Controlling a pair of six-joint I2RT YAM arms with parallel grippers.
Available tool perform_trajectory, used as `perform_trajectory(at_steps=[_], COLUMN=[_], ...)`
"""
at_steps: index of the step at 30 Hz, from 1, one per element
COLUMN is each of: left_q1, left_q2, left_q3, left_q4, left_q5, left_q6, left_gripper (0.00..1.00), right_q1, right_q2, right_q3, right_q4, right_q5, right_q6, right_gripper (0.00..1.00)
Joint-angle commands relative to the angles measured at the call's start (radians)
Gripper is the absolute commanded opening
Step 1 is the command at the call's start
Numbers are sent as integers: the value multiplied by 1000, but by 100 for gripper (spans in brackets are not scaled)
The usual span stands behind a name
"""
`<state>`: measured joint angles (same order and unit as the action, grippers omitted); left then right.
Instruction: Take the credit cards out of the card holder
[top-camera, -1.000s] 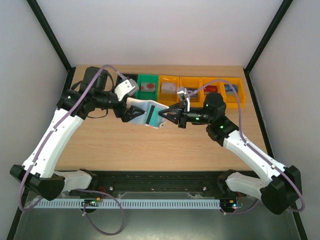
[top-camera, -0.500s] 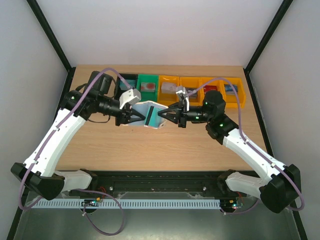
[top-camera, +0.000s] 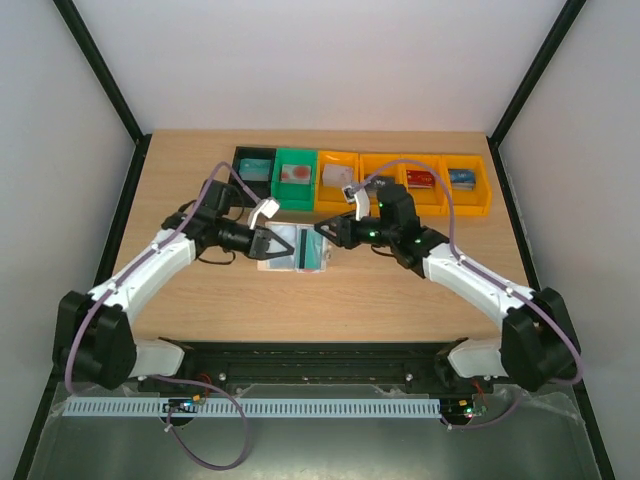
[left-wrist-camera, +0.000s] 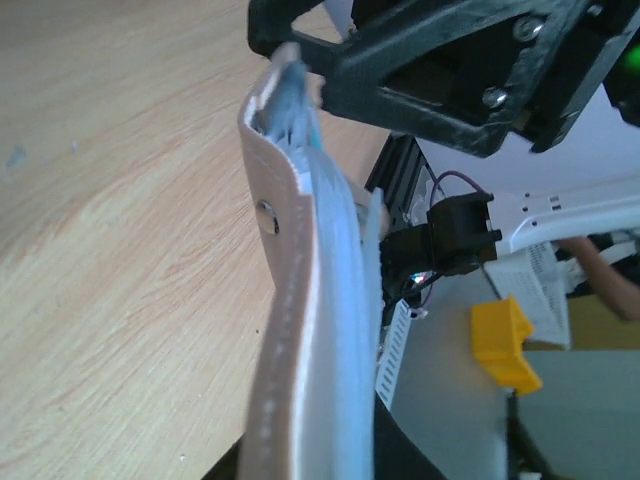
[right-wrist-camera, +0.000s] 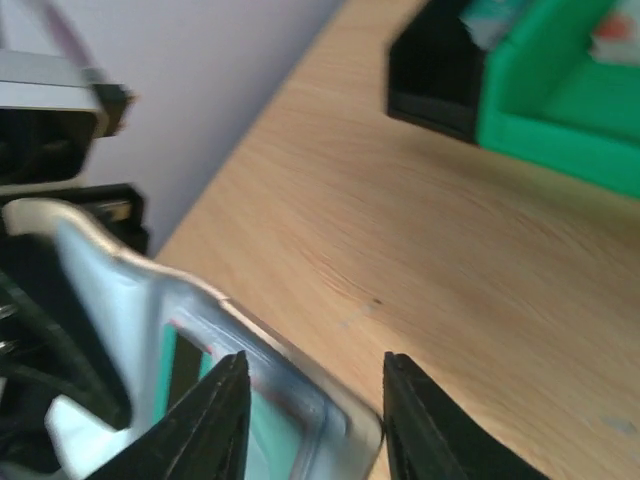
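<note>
The card holder (top-camera: 290, 250) hangs open just above the table's middle, white outside with pale blue sleeves. A teal credit card (top-camera: 313, 253) shows through its right sleeve. My left gripper (top-camera: 270, 244) is shut on the holder's left edge. In the left wrist view the holder (left-wrist-camera: 300, 300) runs edge-on up the frame. My right gripper (top-camera: 323, 231) is at the holder's far right corner. In the right wrist view its jaws (right-wrist-camera: 315, 405) stand open, with the holder's corner (right-wrist-camera: 330, 420) and the teal card (right-wrist-camera: 270, 435) between them.
A row of bins lines the table's far edge: a black bin (top-camera: 253, 162), a green bin (top-camera: 295, 176) and several orange bins (top-camera: 420, 182), each with a card inside. The black bin (right-wrist-camera: 440, 90) and the green bin (right-wrist-camera: 560, 110) sit just beyond the left gripper.
My left gripper has closed on the holder's left edge. My right gripper has opened off the holder's right edge. Both arms and the holder have moved down toward the table.
</note>
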<state>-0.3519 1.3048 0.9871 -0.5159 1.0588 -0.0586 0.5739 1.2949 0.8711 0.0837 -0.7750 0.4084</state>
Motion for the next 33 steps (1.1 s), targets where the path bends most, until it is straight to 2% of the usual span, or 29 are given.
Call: perform_trajectory(at_steps=[1,6,11,17,25,27,30,33], left_q1=[12,33,35,44,66,69,76,80], left_q2=[36,96,113,114,95,89,82,81], left_q3=[-85,-201,-169,-163,-161,-164,-169,-169], left_q4=[329,504,449,443,443,445,449,455], left_q5=[73,59,11,7,14,14,16,24], left_q6=[-342,-506,-469,-461,-458,-459,-459,-467], left_gripper=[2,2,2,2,2,2,2,2], right_q1=[-5,-5,20,208,381,385,386,386], right_q2=[73,122,29,-79,13,39,49,52], right_q3=[-51,-63,-41,-1,65,81,81,66], right_q4=[-36,-65,-130,-171,-184,-197,-203,-194], right_q5=[180,254,409,592,659,672,711,693], right_q6=[25,20,1,-57,-26,-28,-28,-37], right_gripper=[38,48,50,51,61,58,44,44])
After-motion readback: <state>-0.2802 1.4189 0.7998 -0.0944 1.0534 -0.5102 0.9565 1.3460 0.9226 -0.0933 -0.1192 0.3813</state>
